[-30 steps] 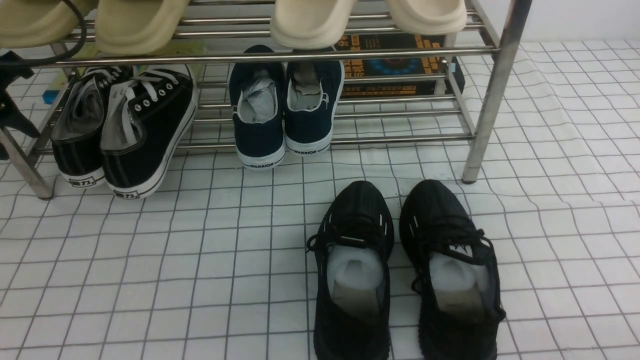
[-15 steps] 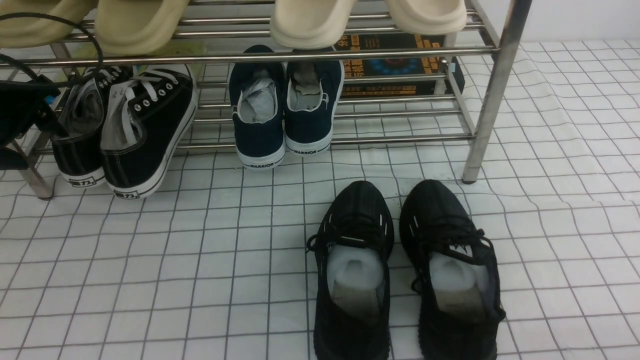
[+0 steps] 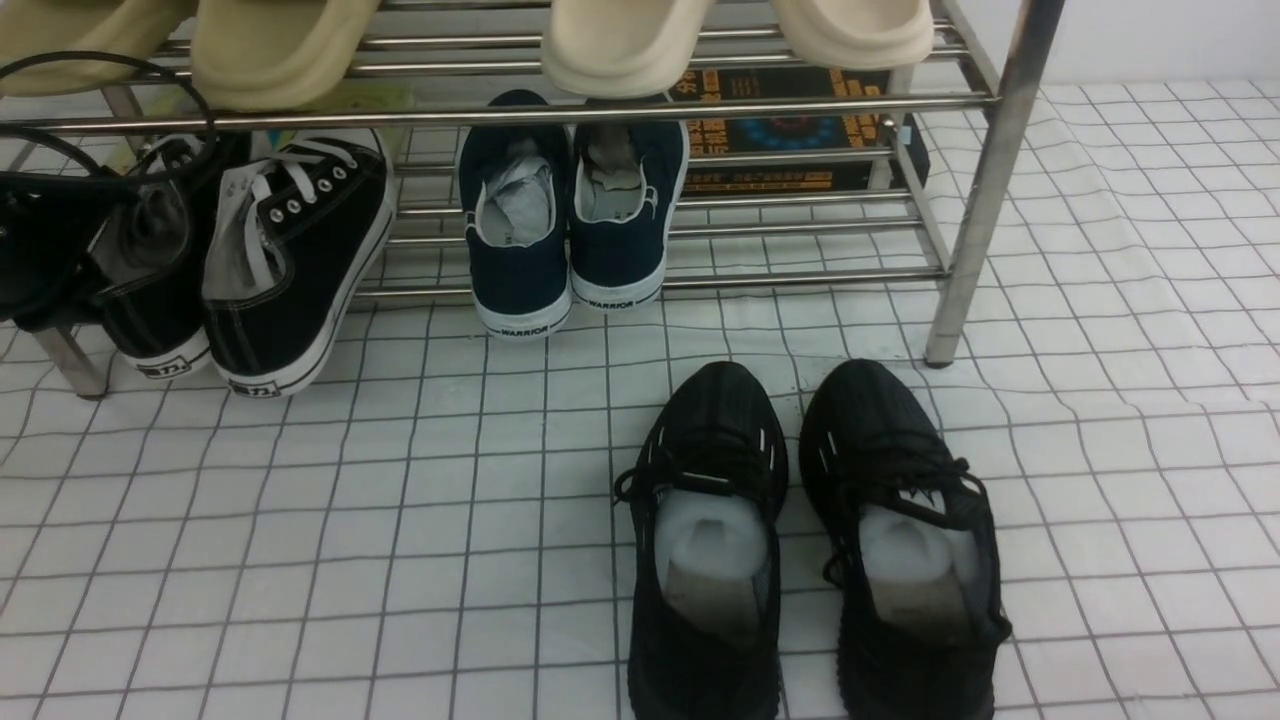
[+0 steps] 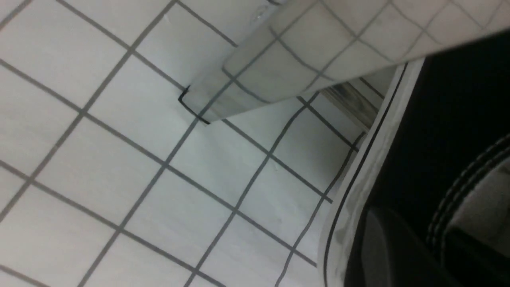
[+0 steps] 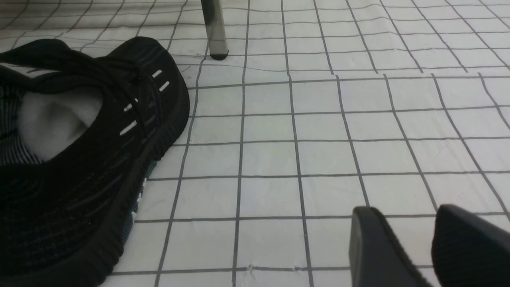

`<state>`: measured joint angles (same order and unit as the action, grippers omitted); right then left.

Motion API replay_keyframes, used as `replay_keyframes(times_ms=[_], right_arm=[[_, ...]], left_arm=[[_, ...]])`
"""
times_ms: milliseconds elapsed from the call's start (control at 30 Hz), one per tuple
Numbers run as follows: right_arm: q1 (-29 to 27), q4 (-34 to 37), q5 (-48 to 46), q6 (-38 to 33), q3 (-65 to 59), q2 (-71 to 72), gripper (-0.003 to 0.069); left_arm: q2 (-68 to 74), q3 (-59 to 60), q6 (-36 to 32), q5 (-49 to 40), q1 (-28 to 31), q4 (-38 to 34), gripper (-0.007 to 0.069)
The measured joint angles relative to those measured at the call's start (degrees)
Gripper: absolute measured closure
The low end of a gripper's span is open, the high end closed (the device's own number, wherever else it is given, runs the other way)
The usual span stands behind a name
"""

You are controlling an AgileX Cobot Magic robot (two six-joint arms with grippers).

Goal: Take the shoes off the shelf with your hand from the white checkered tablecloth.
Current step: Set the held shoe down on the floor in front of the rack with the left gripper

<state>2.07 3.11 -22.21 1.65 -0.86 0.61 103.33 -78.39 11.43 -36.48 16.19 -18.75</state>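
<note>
Straddling one sneaker's side wall with the black cabled left gripper (image 4: 418, 233) at the far-left end of the shiny silver metal-tube two-tier shelf (image 3: 700, 105).
Left fingers are nearly closed, one outside and one inside the shoe, squeezing its side wall. The pair of black canvas low-top shoes with white laces (image 3: 255, 265) sits on the lower tier at left, heels near, tilted down toward the white checkered tablecloth (image 3: 350, 520). The black right gripper (image 5: 404, 227) is slightly open, holding nothing, low over the cloth right of the all-black knit running shoes (image 3: 810, 540).
</note>
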Motion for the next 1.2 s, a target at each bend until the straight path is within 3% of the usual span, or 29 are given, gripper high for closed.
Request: replay_keyframes(times_ms=[233,467,600,933,1200], right_arm=[[0.00,0.00,0.00,0.00,0.00,0.00,0.0420],[0.00,0.00,0.00,0.00,0.00,0.00,0.0420],[0.00,0.00,0.00,0.00,0.00,0.00,0.0420],[0.00,0.00,0.00,0.00,0.00,0.00,0.0420],[0.00,0.00,0.00,0.00,0.00,0.00,0.0420]], left_arm=[[-5.67,0.42,1.39,-8.82,1.77,2.18,0.0604],[-15.46,0.47,1.39,-25.29,3.03,14.57,0.0605],[-21.06,2.19,1.39,-31.36,3.10,17.48,0.0604],[-30.08,18.38,1.78,-28.82,3.10,17.86,0.0604],[-29.94,30.47,2.40,-16.75,3.10,17.73,0.0600]])
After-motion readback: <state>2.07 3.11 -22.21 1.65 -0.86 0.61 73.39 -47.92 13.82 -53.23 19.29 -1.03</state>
